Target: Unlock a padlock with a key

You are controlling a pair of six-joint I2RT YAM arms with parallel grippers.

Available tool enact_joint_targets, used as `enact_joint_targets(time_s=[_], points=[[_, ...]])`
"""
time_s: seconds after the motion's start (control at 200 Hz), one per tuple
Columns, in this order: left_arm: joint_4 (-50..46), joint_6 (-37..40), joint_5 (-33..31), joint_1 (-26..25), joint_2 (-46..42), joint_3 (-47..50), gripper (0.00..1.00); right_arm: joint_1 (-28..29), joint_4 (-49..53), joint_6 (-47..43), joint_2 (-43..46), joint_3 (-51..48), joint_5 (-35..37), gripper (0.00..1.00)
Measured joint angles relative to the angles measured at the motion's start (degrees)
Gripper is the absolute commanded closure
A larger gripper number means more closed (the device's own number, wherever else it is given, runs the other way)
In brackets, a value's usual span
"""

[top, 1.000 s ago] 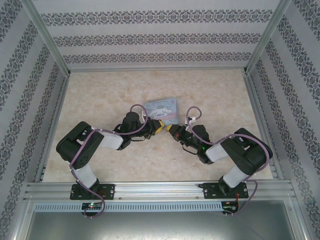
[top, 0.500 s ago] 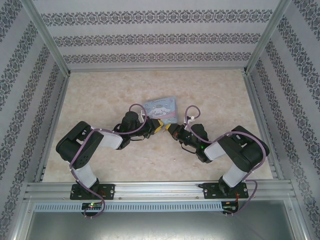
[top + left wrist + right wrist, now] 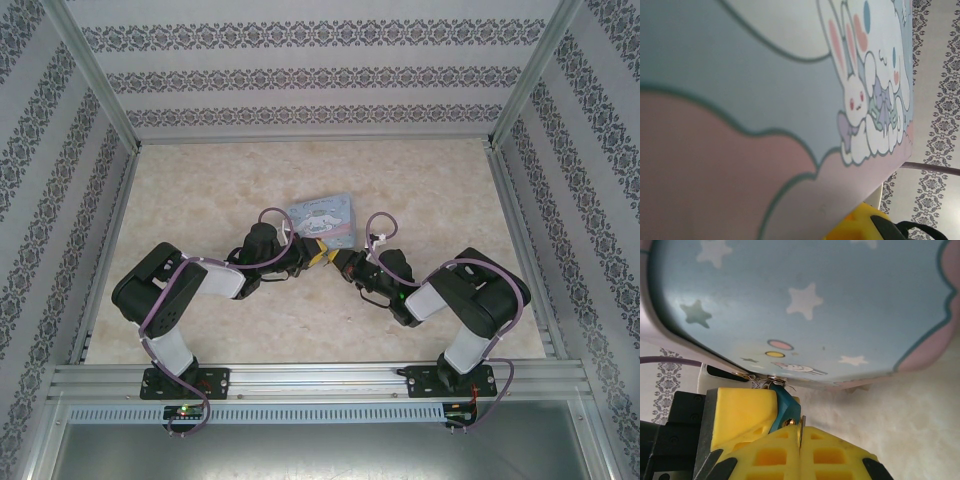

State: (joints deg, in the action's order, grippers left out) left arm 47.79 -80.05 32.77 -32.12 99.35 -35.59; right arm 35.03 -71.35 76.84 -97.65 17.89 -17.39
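Both jaws are clenched: my left gripper [image 3: 315, 255] grips the padlock [image 3: 785, 407] at the tin's [image 3: 815, 305] near edge, and my right gripper [image 3: 341, 262] pinches the key [image 3: 802, 423], just beside the padlock, on its side away from the tin.

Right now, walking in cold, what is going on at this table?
Two robot arms meet at the near edge of a pale-blue cartoon tin. The left tool is shut on a small teal padlock, close against the tin's edge. The right tool is shut on a thin metal key, its tip right beside the padlock. Whether the key has entered the keyhole cannot be told.
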Motion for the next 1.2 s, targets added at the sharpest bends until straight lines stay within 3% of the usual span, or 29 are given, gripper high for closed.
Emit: enact_joint_targets(time_s=[0.46,1.199], points=[[-0.61,0.00,0.00,-0.02,0.00,0.00,1.00,-0.55,0.90,-0.02,0.85,-3.13,-0.26,1.00],[-0.61,0.00,0.00,-0.02,0.00,0.00,1.00,-0.92,3.93,-0.02,2.14,0.28,-1.73,1.00]])
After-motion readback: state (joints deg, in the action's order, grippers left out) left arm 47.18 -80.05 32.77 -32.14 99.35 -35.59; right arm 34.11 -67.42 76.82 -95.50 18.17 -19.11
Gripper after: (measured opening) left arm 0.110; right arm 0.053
